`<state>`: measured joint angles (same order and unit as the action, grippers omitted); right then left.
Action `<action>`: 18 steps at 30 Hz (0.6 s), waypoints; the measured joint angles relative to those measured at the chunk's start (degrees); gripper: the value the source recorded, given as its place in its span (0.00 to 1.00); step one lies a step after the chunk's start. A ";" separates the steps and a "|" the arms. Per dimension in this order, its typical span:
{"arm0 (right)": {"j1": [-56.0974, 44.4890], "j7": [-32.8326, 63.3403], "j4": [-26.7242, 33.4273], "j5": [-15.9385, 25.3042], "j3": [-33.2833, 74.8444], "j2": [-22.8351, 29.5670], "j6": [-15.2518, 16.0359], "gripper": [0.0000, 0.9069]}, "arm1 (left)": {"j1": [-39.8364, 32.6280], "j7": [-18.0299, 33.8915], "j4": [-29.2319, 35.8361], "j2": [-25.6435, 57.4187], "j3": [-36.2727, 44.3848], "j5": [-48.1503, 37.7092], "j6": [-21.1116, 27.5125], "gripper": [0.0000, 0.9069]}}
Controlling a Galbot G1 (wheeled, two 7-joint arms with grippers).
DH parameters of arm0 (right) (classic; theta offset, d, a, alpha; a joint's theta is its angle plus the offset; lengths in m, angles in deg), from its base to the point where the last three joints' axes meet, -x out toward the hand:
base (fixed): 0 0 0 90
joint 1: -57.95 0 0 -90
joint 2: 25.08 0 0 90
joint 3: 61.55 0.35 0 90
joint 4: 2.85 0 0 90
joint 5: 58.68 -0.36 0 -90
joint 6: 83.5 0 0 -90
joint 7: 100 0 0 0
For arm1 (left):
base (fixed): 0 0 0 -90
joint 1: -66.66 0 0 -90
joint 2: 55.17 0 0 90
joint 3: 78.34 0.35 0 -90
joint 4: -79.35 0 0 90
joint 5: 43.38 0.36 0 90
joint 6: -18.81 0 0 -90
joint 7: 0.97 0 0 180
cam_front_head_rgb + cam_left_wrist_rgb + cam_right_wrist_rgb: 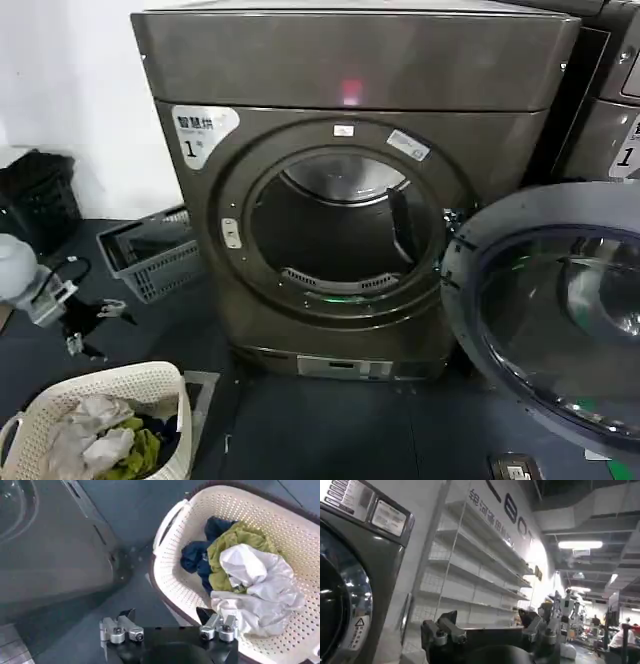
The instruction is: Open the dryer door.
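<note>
Both of my grippers are empty right now. Looking down my left arm, the left gripper has its fingers spread wide apart with nothing between them. It hangs over the dark floor, just beside a cream laundry basket full of clothes: a white cloth, a green one and a dark blue one. Part of the dryer's dark body sits off to one side of it.

On my right arm, the right gripper is spread open too and holds nothing. It points out into the room, toward long wire shelves on a white wall. Next to it I can see a machine with a shiny round door.

From my head camera, the dryer door is swung far out to my right. Its grey inner side and dark glass face me. The round opening of the dryer is wide and clear, and I can look right into the drum. A grey crate sits on the floor by the dryer's left side.

So I think the job is about done. The door looks fully open, and neither gripper is touching it. I see nothing left but to keep my arms out of the way.
</note>
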<state>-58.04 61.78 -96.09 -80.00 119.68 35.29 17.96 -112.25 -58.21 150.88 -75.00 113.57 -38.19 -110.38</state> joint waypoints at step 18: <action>0.31 0.08 -0.26 0.96 -0.89 0.63 -0.58 1.00 | 3.15 -0.43 2.04 2.03 -2.11 -1.04 -0.19 1.00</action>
<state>-57.73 61.86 -96.34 -79.04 118.80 35.92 17.38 -109.11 -58.64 152.93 -72.97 111.46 -39.23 -110.56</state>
